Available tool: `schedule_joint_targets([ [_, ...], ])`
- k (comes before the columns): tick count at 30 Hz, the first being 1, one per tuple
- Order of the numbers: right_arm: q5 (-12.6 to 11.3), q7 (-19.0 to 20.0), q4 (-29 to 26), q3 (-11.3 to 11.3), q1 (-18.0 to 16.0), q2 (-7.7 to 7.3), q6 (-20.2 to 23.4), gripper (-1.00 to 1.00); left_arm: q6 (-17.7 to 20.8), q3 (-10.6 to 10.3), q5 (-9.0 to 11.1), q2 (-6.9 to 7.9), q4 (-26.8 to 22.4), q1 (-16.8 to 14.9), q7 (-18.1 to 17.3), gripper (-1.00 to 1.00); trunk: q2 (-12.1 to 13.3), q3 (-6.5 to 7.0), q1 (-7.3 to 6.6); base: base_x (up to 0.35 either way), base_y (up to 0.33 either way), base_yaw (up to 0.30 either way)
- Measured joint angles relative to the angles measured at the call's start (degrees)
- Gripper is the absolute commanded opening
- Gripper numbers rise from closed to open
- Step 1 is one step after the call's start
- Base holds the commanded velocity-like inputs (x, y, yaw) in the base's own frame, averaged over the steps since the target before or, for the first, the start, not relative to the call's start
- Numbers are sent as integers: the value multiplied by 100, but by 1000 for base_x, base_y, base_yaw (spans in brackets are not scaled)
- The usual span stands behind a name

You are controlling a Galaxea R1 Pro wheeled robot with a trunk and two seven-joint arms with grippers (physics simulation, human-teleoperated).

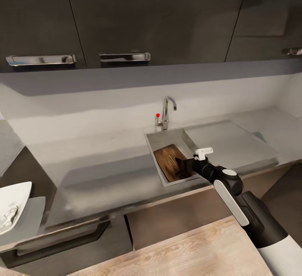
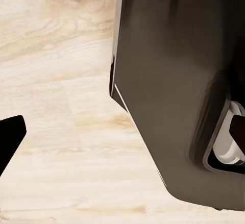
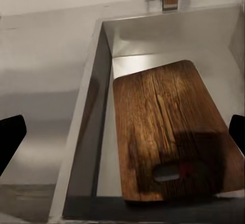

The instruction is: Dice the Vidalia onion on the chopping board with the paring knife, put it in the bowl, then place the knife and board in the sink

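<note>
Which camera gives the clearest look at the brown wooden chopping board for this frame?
The right wrist view: the brown wooden chopping board lies in the grey steel sink, grain and slot-shaped handle hole plainly visible. The head view shows it smaller, with the right gripper covering its near end. The left wrist view faces floor.

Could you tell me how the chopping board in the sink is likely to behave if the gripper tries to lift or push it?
The chopping board looks like a thick wooden slab, so probably stiff rather than floppy. It lies in the sink, so a push would likely slide it along the smooth steel until it meets a wall. Its handle slot may offer a grip.
</note>
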Motion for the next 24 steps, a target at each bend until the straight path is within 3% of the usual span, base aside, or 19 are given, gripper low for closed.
schedule_joint_targets([
  [5, 0, 0, -2, 0, 0, -1, -1, 100, 1, 2, 0, 2, 0, 0, -1, 100, 0, 45, -1, -224, 0, -73],
  [10, 7, -9, -2, -1, 5, -16, 3, 100, 1, 1, 0, -5, -6, 0, -1, 100, 0, 90, -3, -24, 0, -74],
  [13, 10, -19, -2, -1, 62, -120, 11, 100, 2, 1, 0, -3, -7, 1, -1, 100, 0, 118, -3, -5, 0, -75],
  [15, 16, -16, -1, -2, 169, -349, 15, 100, 1, 1, 0, -6, -10, 1, -1, 100, 0, 136, -3, -1, 0, -76],
  [16, 10, -16, -2, -1, 214, -379, 16, 100, 0, 0, 0, -6, -11, 1, -1, 100, 0, 145, -3, 0, 0, -76],
  [24, 8, -14, 0, -1, 722, -422, -4, 100, 0, 1, 0, -6, -17, 1, -1, 100, 0, 217, -3, 0, 0, -75],
])
